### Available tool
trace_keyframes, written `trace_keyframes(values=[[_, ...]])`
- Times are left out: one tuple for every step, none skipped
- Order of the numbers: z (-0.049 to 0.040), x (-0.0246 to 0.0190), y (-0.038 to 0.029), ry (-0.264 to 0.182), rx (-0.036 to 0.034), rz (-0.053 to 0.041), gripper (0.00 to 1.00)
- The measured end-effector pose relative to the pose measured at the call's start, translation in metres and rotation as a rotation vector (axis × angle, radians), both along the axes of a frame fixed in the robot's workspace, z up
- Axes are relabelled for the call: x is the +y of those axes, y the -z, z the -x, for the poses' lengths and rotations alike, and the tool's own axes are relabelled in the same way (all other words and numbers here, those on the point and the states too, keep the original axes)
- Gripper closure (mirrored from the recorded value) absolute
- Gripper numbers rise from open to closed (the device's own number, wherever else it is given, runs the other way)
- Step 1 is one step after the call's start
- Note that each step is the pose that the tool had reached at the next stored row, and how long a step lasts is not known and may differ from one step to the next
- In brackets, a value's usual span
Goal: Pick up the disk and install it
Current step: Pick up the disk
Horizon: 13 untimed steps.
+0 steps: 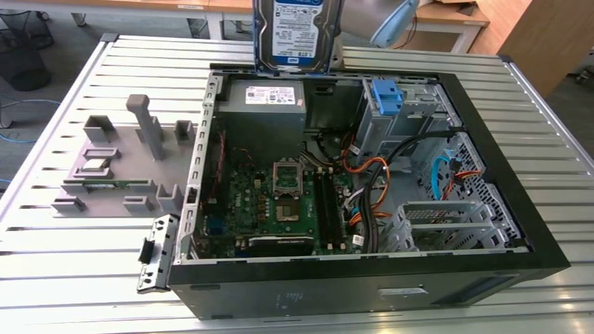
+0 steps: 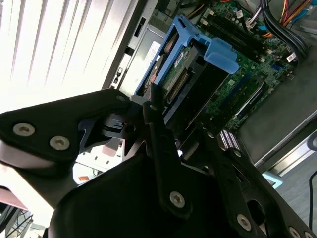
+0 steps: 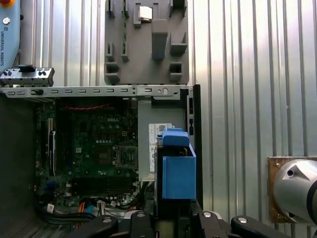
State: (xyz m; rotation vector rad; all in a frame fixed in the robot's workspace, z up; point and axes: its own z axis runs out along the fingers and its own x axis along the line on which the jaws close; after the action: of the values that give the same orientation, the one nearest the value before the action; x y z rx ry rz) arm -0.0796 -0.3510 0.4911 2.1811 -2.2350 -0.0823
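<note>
The disk point(image 1: 295, 31), a silver drive with a white-and-blue label in blue plastic rails, hangs upright in the air above the far edge of the open computer case point(image 1: 529, 229). It is over the grey power supply box point(image 1: 264, 104). In both wrist views my gripper point(image 2: 183, 121) point(image 3: 173, 218) is shut on the disk point(image 2: 176, 74) point(image 3: 178, 171), with black fingers point(image 2: 151, 106) on either side of its blue frame. The drive cage with a bare blue bracket point(image 1: 388, 94) lies to the exterior view's right of the disk.
The case lies on its side on a slatted metal table point(image 1: 74, 243), with the motherboard point(image 1: 278, 195), orange and black cables point(image 1: 371, 174) and a metal bay point(image 1: 446, 223) inside. A grey fixture plate point(image 1: 121, 167) with upright posts stands at the exterior view's left.
</note>
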Motion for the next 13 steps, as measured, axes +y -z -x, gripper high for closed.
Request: trace_keyframes(values=[[-0.0013, 0.0000, 0.0000, 0.000, 0.0000, 0.0001, 0.65], [-0.0026, 0.0000, 0.0000, 0.000, 0.0000, 0.0000, 0.65], [-0.0039, 0.0000, 0.0000, 0.000, 0.0000, 0.0000, 0.65], [-0.0054, 0.0000, 0.0000, 0.000, 0.0000, 0.0000, 0.65], [-0.0067, 0.0000, 0.0000, 0.000, 0.0000, 0.0000, 0.65], [-0.0080, 0.0000, 0.0000, 0.000, -0.0001, 0.0000, 0.65], [-0.0093, 0.0000, 0.0000, 0.000, 0.0000, 0.0000, 0.65], [-0.0106, 0.0000, 0.0000, 0.000, 0.0000, 0.0000, 0.65], [-0.0119, 0.0000, 0.0000, 0.000, -0.0001, 0.0000, 0.65], [-0.0133, 0.0000, 0.0000, 0.000, -0.0001, 0.0000, 0.65], [-0.0147, 0.0000, 0.0000, 0.000, -0.0001, 0.0000, 0.65], [-0.0160, 0.0000, 0.0000, 0.000, -0.0001, 0.0000, 0.65], [-0.0174, 0.0000, 0.0000, 0.000, 0.0000, 0.0000, 0.65]])
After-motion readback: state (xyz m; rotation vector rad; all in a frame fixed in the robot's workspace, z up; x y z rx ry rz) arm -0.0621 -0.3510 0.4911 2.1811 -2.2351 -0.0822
